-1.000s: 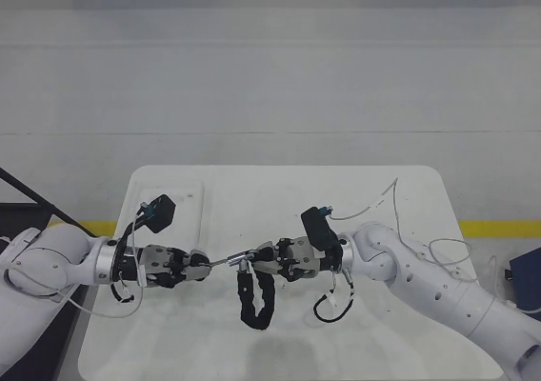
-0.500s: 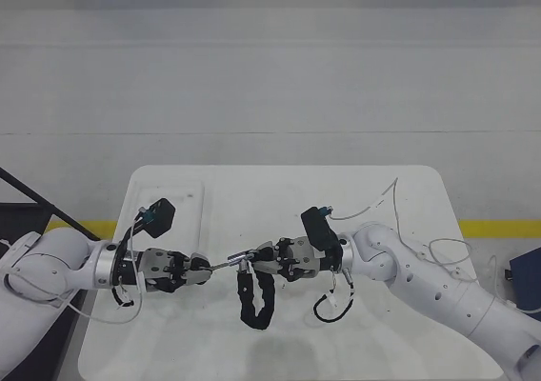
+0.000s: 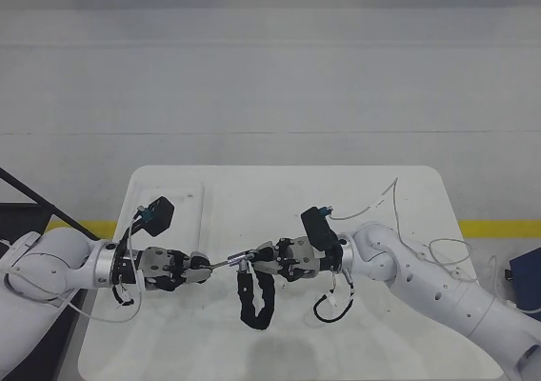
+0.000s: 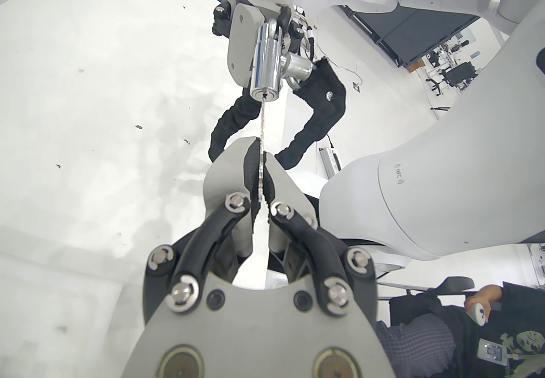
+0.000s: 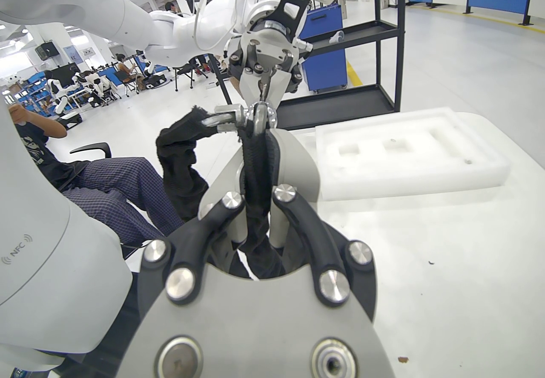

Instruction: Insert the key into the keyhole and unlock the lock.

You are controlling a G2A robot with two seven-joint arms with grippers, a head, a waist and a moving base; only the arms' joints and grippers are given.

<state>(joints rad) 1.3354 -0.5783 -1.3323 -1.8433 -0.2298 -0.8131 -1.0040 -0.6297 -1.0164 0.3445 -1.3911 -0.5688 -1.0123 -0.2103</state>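
Observation:
A chrome cylinder lock (image 4: pixel 266 64) with a black fabric-covered chain loop (image 3: pixel 254 307) is held above the table's middle. My right gripper (image 5: pixel 257 141) is shut on the black sleeve just behind the lock body (image 5: pixel 255 115). My left gripper (image 4: pixel 259 149) is shut on a thin metal key (image 4: pixel 262 122), which points straight at the lock. The key's tip meets the keyhole (image 4: pixel 265 95) on the cylinder's end face, and most of the blade is still outside. From above, the left gripper (image 3: pixel 199 266), the key (image 3: pixel 221 261), the lock (image 3: pixel 242 257) and the right gripper (image 3: pixel 267 257) form one line.
A white foam tray (image 5: pixel 408 154) with several shallow recesses lies on the white table (image 3: pixel 385 205) at its far left corner (image 3: pixel 170 195). A black shelf rack (image 5: pixel 383 56) stands beyond the table's edge.
The left wrist has shifted very slightly, with the key staying at the keyhole. The right arm and the lock have kept still.

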